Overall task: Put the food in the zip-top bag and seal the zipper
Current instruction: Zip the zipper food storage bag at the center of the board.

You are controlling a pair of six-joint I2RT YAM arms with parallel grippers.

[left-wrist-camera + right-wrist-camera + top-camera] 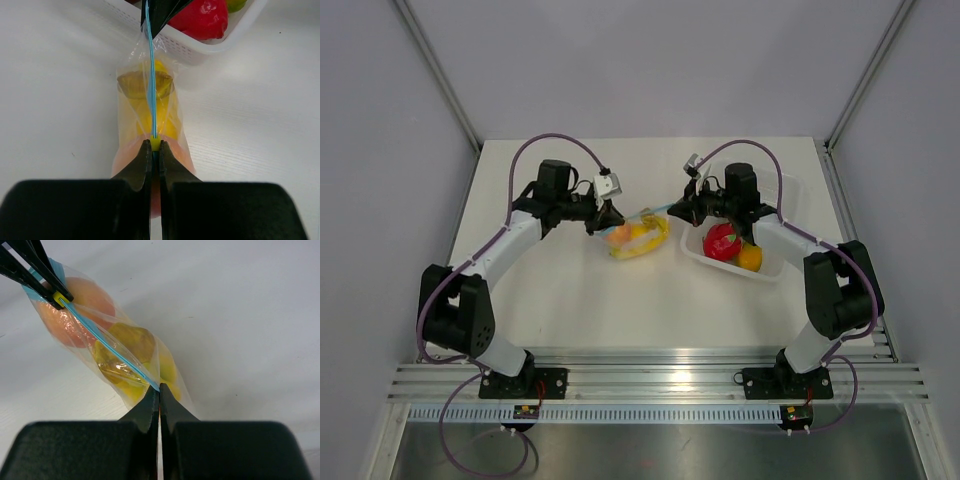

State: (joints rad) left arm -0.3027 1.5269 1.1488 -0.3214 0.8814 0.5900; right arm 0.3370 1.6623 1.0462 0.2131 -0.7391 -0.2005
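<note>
The clear zip-top bag hangs stretched between both grippers near the table's middle. Inside it I see an orange-pink peach, a yellow banana bunch and more yellow fruit. The light-blue zipper runs taut from one gripper to the other. My left gripper is shut on the zipper's end at a small yellow tab. At the opposite end, my right gripper is shut on the zipper. In the top view the left gripper and right gripper flank the bag.
A white tray stands right of the bag, just under the right arm, holding a red fruit and an orange one. Grey walls close the table at the back and both sides.
</note>
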